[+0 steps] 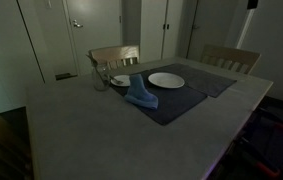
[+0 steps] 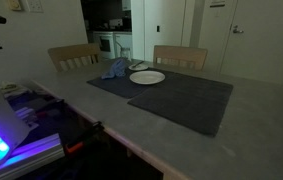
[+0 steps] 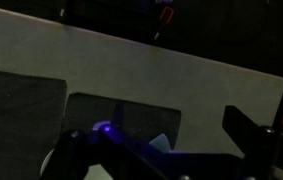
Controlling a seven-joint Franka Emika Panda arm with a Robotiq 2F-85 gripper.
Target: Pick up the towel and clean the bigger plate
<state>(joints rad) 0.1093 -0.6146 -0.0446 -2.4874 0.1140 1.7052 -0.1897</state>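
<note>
Fingers (image 3: pixel 243 128) of the black two-finger gripper (image 3: pixel 156 150) fill the bottom of the wrist view, and they stand wide apart with nothing between them. This gripper hangs over the near part of the grey table (image 1: pixel 71 130), well apart from the large round white plate (image 1: pixel 166 80). I find the arm at the lower left of the second exterior view, so I judge it is on the robot's side of the table.

Farther on lies the dark grey placemat (image 2: pixel 181 100), and the plate rests on the far part of it. The blue cloth towel (image 1: pixel 141 97) lies on the same mat, just beside the plate, and in an exterior view (image 2: pixel 114 69) it sits on the side of the plate away from the open mat. I cannot tell if cloth and rim touch. The towel is a crumpled heap, a little longer along the rim of the plate than across it, but this axis is not sharp in such dim pictures.

So the move turns on one thing: the towel lies ahead of the gripper, across the mat, nearer than the plate's far rim, and the reach must go forward before it goes down.

Beyond the plate stand a smaller white plate (image 1: pixel 121 81), a clear glass (image 1: pixel 101 80) and the wooden chairs (image 1: pixel 114 55).
</note>
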